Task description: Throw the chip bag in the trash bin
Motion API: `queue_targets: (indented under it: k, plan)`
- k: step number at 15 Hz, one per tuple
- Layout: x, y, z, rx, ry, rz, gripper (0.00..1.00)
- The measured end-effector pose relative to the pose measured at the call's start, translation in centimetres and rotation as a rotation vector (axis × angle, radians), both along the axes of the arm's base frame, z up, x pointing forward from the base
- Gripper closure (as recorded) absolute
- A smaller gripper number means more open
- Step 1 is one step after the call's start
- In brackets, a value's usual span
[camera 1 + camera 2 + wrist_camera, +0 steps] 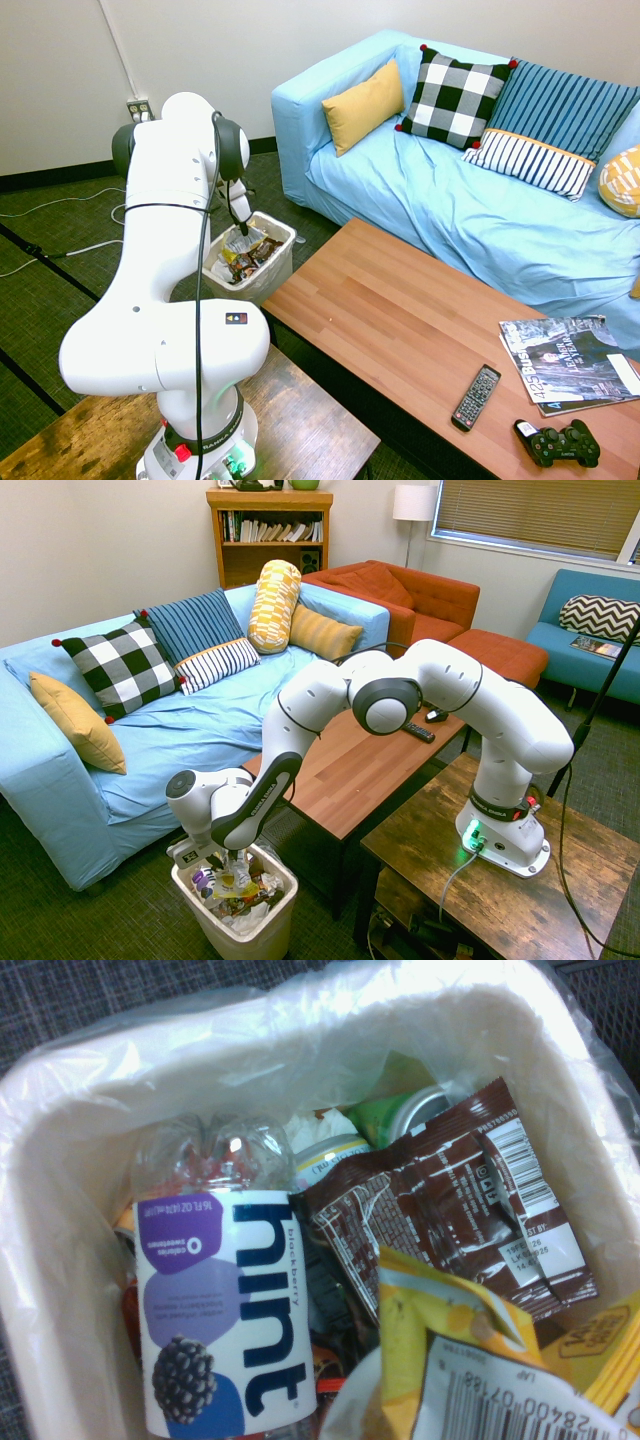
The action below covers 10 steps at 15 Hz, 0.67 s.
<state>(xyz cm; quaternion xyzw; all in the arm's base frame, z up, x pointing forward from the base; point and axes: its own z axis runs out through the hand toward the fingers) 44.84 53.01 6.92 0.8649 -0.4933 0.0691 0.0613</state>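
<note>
The chip bag (470, 1370) is just over the open trash bin (236, 940). You cannot tell if the gripper (232, 860) is closed on it; the jaws are hidden. Under it, in the bin, you see a clear Hint bottle (215, 1310) beside a brown wrapper (450, 1210).

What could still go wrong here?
The small white plastic trash bin is already heaped with a clear bottle and brown wrappers, so the crumpled yellow foil chip bag might land on top and slide out. The low arm could also nudge the bin.
</note>
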Motion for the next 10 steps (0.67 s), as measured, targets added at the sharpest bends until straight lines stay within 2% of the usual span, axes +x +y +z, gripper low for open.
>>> queue_targets:
  k: [10]
  plan:
    - [-0.3, -1.3, 1.2, 0.016, -0.017, -0.040, 0.00]
